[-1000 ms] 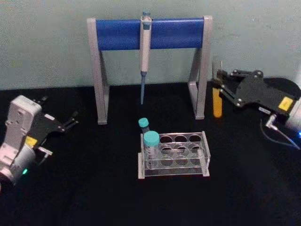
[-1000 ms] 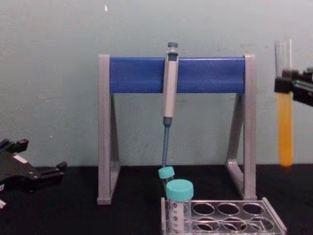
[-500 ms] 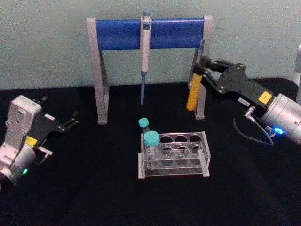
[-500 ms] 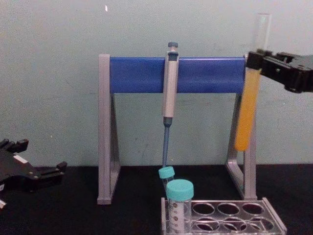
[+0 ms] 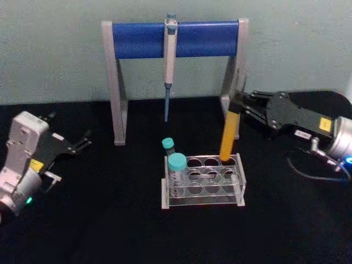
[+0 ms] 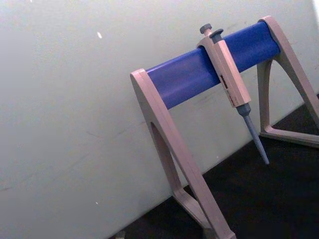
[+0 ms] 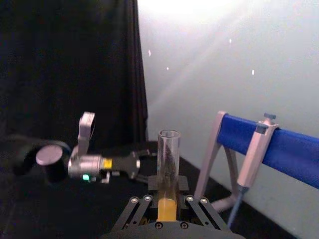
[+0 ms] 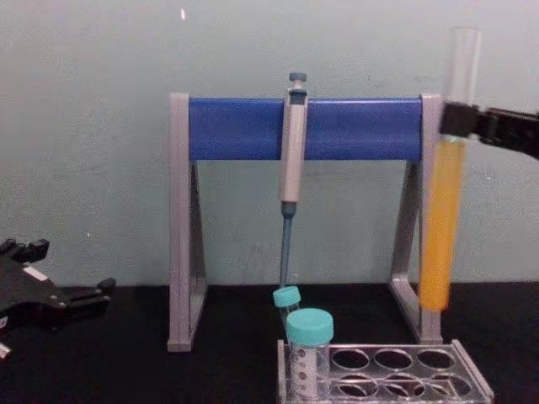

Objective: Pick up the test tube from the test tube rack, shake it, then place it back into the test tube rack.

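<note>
Orange-yellow liquid is seen in the lower part of the test tube point(image 5: 228, 135), which is clamped just above the liquid line between the fingers of the right gripper point(image 5: 237, 105). It is held nearly upright, its round bottom just above the rear right hole of the test tube rack point(image 5: 203, 181) at mid-tabletop point(image 5: 110, 220). The left gripper point(image 5: 70, 125) is parked near the left edge, fingers spread wide.

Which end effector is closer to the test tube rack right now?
Right. The right end effector holds the test tube over the back right corner of the test tube rack; the left end effector sits far off to its left.
</note>
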Controlling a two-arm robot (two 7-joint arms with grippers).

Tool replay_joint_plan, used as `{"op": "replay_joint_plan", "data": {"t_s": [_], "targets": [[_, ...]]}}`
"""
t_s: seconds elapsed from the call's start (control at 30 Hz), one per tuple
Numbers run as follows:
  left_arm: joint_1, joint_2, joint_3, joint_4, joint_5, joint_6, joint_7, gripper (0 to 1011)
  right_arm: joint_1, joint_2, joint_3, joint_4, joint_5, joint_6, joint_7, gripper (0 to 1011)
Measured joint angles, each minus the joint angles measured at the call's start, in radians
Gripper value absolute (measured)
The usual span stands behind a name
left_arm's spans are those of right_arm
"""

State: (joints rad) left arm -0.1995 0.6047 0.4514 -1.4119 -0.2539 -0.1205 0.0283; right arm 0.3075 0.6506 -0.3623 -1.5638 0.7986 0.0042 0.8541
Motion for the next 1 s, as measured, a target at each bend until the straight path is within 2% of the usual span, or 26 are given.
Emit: {"op": "replay_joint_plan", "data": {"t_s": [0.07, 0.13, 0.27, 0.3, 0.4, 0.53, 0.6, 0.63, 0.67, 0.77, 1.0], "targets": [[0.0, 0.0, 0.0, 0.0, 0.0, 0.0, 0.0, 1001, -0.004, 0.019, 0.0, -0.006, -0.012, -0.013, 0.001, 216], [0.0, 0.0, 0.0, 0.0, 0.0, 0.0, 0.0, 1001, -0.014, 0.047, 0.003, -0.014, -0.05, -0.053, -0.019, 216], [0.0, 0.0, 0.0, 0.0, 0.0, 0.0, 0.0, 1001, -0.019, 0.059, 0.004, -0.015, -0.108, -0.1, -0.069, 216], [0.0, 0.0, 0.0, 0.0, 0.0, 0.0, 0.0, 1002, -0.021, 0.059, 0.004, -0.014, -0.137, -0.122, -0.095, 216], [0.0, 0.0, 0.0, 0.0, 0.0, 0.0, 0.0, 1001, -0.022, 0.043, 0.005, -0.002, -0.181, -0.159, -0.143, 216], [0.0, 0.0, 0.0, 0.0, 0.0, 0.0, 0.0, 1001, -0.021, 0.005, 0.01, 0.016, -0.209, -0.187, -0.183, 216], [0.0, 0.0, 0.0, 0.0, 0.0, 0.0, 0.0, 1002, -0.019, -0.018, 0.013, 0.025, -0.212, -0.197, -0.193, 216], [0.0, 0.0, 0.0, 0.0, 0.0, 0.0, 0.0, 1001, -0.019, -0.018, 0.013, 0.025, -0.212, -0.197, -0.193, 216], [0.0, 0.0, 0.0, 0.0, 0.0, 0.0, 0.0, 1001, -0.016, -0.037, 0.015, 0.031, -0.211, -0.202, -0.196, 216], [0.0, 0.0, 0.0, 0.0, 0.0, 0.0, 0.0, 1001, -0.01, -0.064, 0.015, 0.043, -0.197, -0.208, -0.188, 216], [0.0, 0.0, 0.0, 0.0, 0.0, 0.0, 0.0, 1002, -0.003, -0.09, 0.009, 0.057, -0.143, -0.21, -0.128, 216]]}}
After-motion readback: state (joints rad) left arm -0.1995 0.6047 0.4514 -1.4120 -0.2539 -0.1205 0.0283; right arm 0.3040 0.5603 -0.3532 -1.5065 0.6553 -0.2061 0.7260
